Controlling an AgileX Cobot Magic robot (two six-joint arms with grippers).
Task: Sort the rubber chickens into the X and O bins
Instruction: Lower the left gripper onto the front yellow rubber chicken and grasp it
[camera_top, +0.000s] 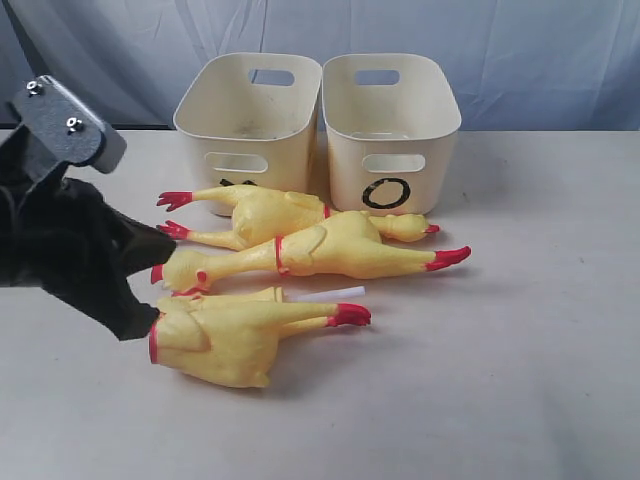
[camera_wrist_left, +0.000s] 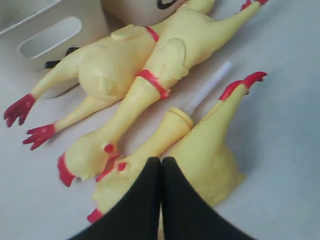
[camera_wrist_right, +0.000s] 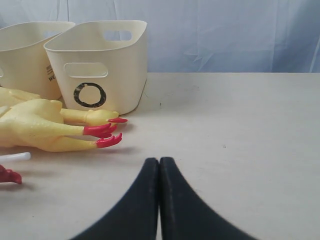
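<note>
Rubber chickens (camera_top: 330, 245) all lie on the surface (camera_top: 520, 350) before the X bin (camera_top: 290, 150) and O bin (camera_top: 345, 170), none visible inside either, so sorting looks not yet begun, with the left gripper (camera_wrist_left: 161, 159) over the headless body (camera_top: 230, 335) and the right gripper (camera_wrist_right: 160, 160) apart, both jaws pressed together, empty.

**Desk:** What can be read in the frame?

**Photographer:** One clear sign: a black O (camera_top: 386, 193) on the front wall of the right-hand bin (camera_top: 345, 165), centre of the exterior view, just under its handle slot. The right wrist view shows the same letter at left of frame.

**Desk:** And the tub beside it?

**Photographer:** The left-hand bin (camera_top: 290, 160) carries a black mark (camera_top: 238, 184) under its slot, but a rubber chicken (camera_top: 270, 212) covers most of it, so it is unreadable. In the right wrist view, small dark print (camera_wrist_right: 51, 75) on that bin is cut off and illegible.
</note>
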